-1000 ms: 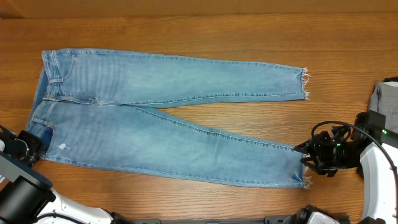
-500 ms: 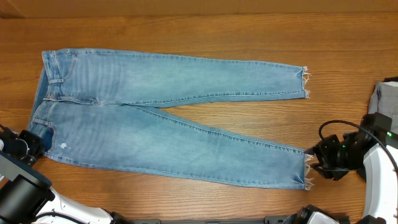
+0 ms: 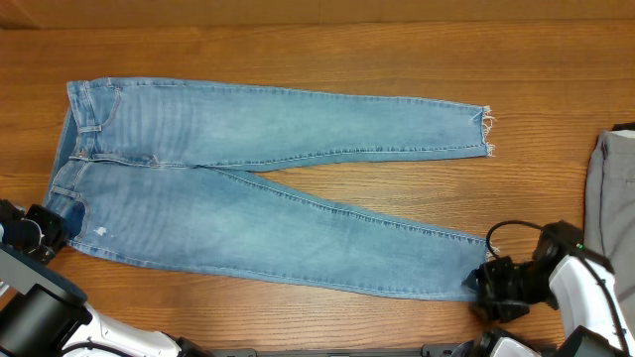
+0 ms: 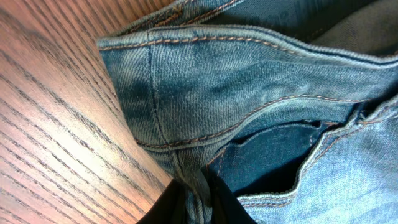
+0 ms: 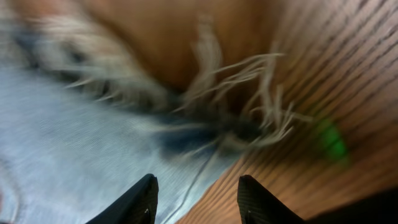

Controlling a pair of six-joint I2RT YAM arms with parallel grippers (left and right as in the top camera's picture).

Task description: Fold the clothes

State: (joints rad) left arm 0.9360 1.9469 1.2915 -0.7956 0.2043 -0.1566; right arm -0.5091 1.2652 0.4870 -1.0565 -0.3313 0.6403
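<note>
The light blue jeans (image 3: 248,188) lie spread flat on the wooden table, waist at the left and both legs running right to frayed hems. My left gripper (image 3: 48,224) sits at the near corner of the waistband. In the left wrist view it (image 4: 200,198) is shut on a bunched fold of denim (image 4: 236,93) beside the seam. My right gripper (image 3: 482,286) is at the near leg's hem corner. The right wrist view is blurred and shows that gripper (image 5: 198,186) open, one finger over the denim (image 5: 74,143) and one over bare wood, with the frayed hem (image 5: 242,106) just ahead.
A plain grey garment (image 3: 607,188) lies at the table's right edge, just beyond my right arm. Bare wood (image 3: 397,188) shows between the two legs, and wood also runs along the far side of the table.
My left gripper has closed on the waistband corner. My right arm has moved toward the table's near edge along the lower hem, uncovering more of the grey garment.
</note>
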